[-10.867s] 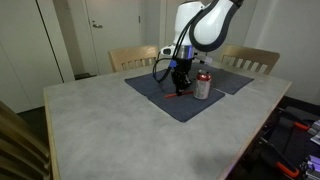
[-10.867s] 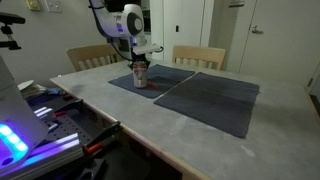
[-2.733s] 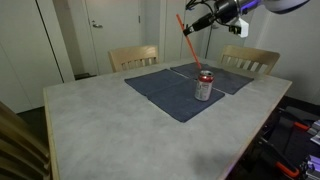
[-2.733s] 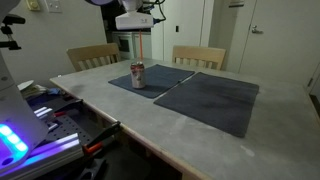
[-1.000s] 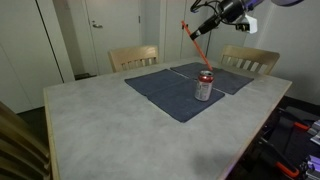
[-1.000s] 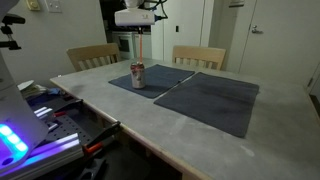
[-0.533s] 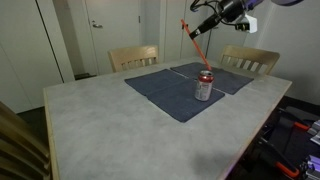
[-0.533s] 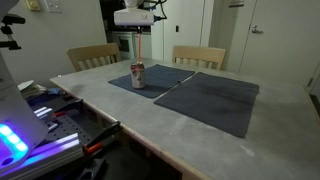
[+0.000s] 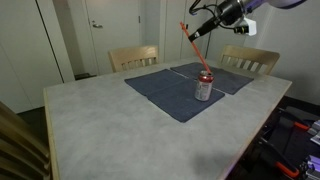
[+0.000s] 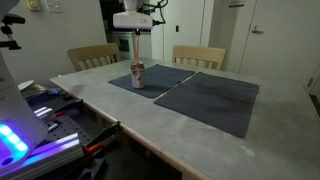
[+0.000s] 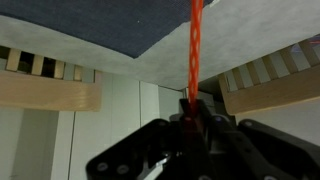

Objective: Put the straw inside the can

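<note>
The gripper [image 9: 199,30], upper right of the frame, clamps the straw [image 9: 196,50] near its top, so the free end points down toward the can [image 9: 204,86]. The can stands upright on the dark mat [image 9: 160,95], mid-right.

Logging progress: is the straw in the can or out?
Mostly out: the straw hangs tilted from the tool above the can; whether its tip has entered the opening, cannot tell.

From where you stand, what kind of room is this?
Probably a home dining area used as a robot workspace: a pale dining table with dark placemats, wooden slat-back chairs and white doors behind. Lit electronics beside the table suggest a test setup.
</note>
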Robot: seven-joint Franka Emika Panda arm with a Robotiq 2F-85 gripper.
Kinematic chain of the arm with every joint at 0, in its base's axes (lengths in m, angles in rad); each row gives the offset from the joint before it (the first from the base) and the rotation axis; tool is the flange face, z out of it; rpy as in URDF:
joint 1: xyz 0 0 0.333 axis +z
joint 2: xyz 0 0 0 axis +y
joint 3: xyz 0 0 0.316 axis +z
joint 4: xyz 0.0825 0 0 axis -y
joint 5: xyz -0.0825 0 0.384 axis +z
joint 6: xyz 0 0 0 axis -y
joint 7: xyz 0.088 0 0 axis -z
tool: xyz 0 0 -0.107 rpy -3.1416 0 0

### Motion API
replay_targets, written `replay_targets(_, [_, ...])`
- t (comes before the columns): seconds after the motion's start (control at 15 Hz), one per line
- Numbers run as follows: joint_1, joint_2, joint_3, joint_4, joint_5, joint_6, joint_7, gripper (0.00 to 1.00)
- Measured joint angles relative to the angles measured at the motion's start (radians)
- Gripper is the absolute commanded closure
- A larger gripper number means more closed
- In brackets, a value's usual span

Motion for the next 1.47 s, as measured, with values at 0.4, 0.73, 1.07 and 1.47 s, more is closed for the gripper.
replay_targets(0.4, [0.016, -0.023, -0.038, 0.0, 0.0, 0.0, 0.0, 0.98])
replay_targets(0.73, [0.029, -0.042, -0.065, 0.0, 0.0, 0.001, 0.0, 0.98])
replay_targets(1.07, [0.039, -0.054, -0.091, 0.0, 0.0, 0.002, 0.0, 0.98])
replay_targets(1.47, [0.044, -0.065, -0.113, 0.0, -0.001, 0.002, 0.0, 0.98])
